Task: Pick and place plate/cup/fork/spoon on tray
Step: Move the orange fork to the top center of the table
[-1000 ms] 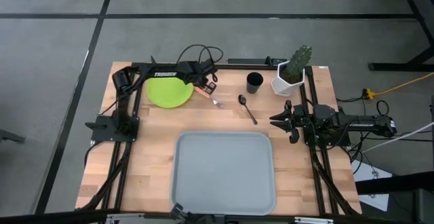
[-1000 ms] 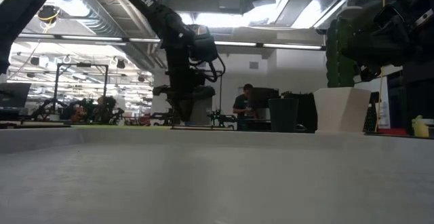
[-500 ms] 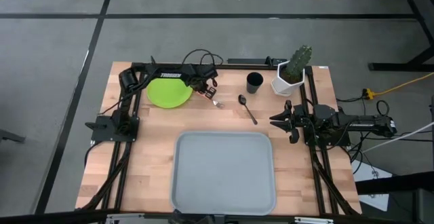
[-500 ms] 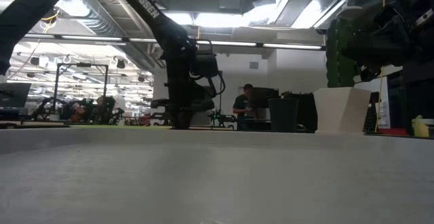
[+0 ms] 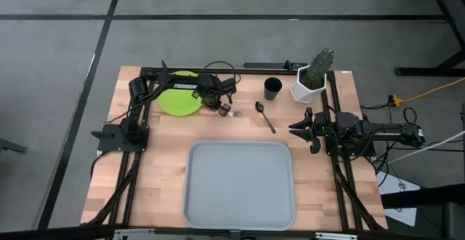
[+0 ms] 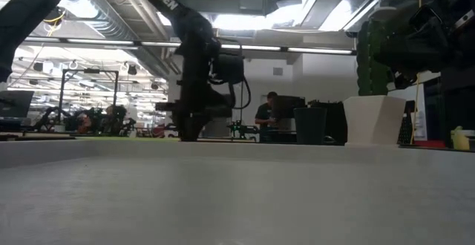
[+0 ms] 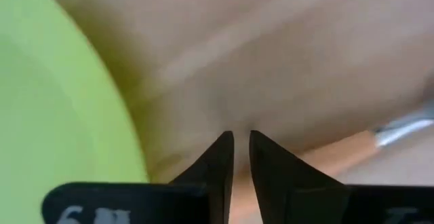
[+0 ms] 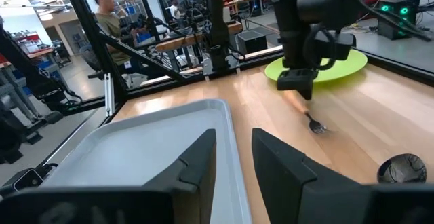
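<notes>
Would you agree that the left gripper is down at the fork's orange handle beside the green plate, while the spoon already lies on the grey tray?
Not quite. The spoon is not on the tray; the high view shows it on the bare wooden table, between the fork and the cup. The rest holds: the left gripper is down at the fork's orange handle beside the plate.

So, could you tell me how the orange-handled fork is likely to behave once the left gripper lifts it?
The fork looks slim and stiff, so it probably will not flex. Lying flat on the table, it offers little height to pinch. Held by its handle, the tines may droop.
</notes>
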